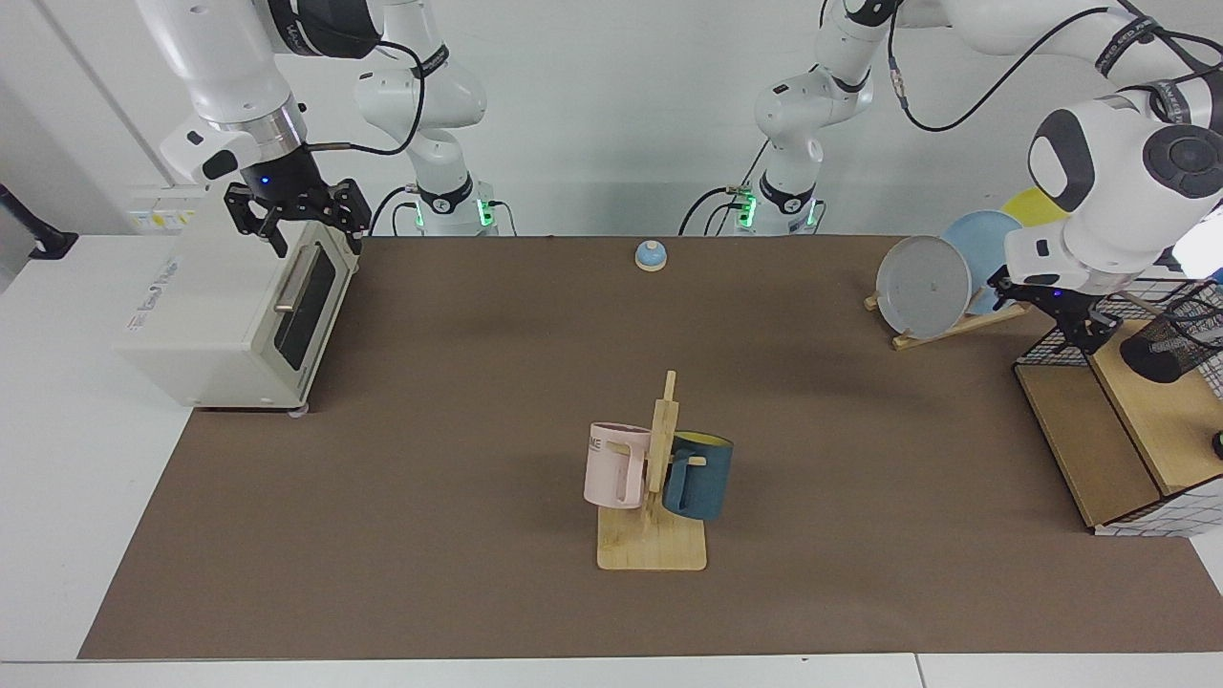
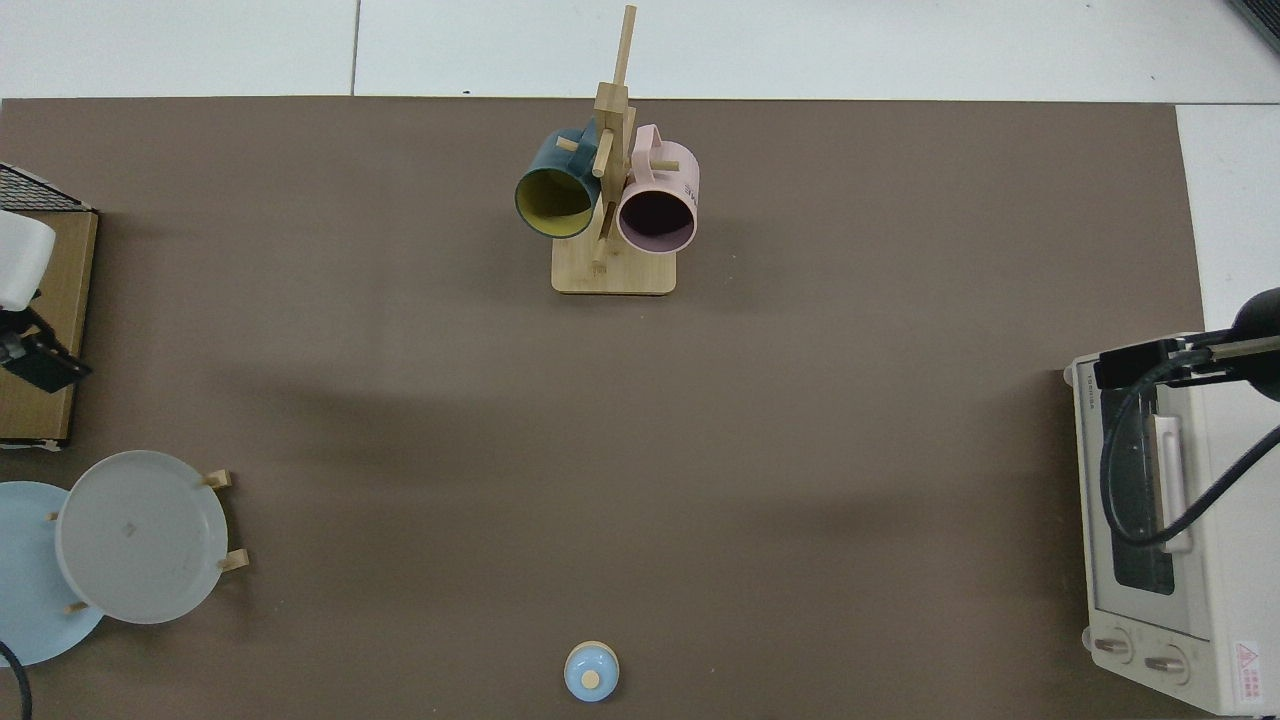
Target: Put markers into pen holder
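Brown matting covers the desk (image 1: 459, 382), white wall behind.

Facing view: my right gripper (image 1: 298, 222) hangs over the top front edge of the cream toaster oven (image 1: 229, 315) at the desk's far corner, fingers spread, gripping nothing; that arm waits. My left gripper (image 1: 1084, 323) moves high above the edge of the big black wire basket with wooden shelf (image 1: 1099, 420) on the opposite end of the desk. Its jaws stand wide open. The small black wire-mesh pen holder (image 1: 1170, 344) stands upright on the shelf, mouth up, just beside that gripper but apart from it. I see no marker anywhere, neither in a gripper nor on the desk; it may be inside the holder, hidden by the mesh. Judgement: deposit probably done, unconfirmed. Three plates lean in a wooden rack (image 1: 955, 320) so they stand on edge.

Top view: pink mug (image 2: 657, 200) and dark blue mug (image 2: 557, 190) hang on pegs of the wooden mug tree (image 2: 612, 230) near one long edge. Blue call bell (image 2: 591, 671) at the opposite edge. Only a white and black part of an arm shows over the shelf edge; holder out of frame.
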You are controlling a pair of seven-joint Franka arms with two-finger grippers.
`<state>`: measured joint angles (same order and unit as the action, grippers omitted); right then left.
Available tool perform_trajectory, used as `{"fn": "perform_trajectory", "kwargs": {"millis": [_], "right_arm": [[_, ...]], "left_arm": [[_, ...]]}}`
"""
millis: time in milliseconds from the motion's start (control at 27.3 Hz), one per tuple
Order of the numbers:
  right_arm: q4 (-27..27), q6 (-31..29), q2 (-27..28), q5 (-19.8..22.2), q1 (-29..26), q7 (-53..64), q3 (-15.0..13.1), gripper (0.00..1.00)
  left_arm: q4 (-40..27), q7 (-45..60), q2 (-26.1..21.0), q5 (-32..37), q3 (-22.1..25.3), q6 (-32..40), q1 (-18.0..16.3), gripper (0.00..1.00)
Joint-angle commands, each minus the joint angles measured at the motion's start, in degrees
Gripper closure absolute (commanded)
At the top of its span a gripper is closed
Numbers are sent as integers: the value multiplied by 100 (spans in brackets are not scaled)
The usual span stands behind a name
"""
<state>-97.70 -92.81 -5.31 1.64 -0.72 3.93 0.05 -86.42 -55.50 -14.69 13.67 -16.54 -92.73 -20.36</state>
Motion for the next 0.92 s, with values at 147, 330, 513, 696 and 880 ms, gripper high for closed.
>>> {"fn": "perform_trajectory", "kwargs": {"millis": [147,330,513,696,880], "right_arm": [[-136,0,-128,-59,-104,-95,65,0],[-136,0,-128,-59,-104,-95,57,0],[-136,0,-128,-59,-104,-95,65,0],[-136,0,-128,-59,-104,-95,65,0],[-136,0,-128,-59,-104,-95,65,0]], "left_arm": [[-209,3200,150,-646,-15,-44,857,0],[-191,4256,141,-717,-24,-307,1060,0],[10,5275,168,-673,-42,-255,1244,0],[125,5479,343,-629,-24,-26,1315,0],[108,5549,703,-620,11,26,1262,0]]}}
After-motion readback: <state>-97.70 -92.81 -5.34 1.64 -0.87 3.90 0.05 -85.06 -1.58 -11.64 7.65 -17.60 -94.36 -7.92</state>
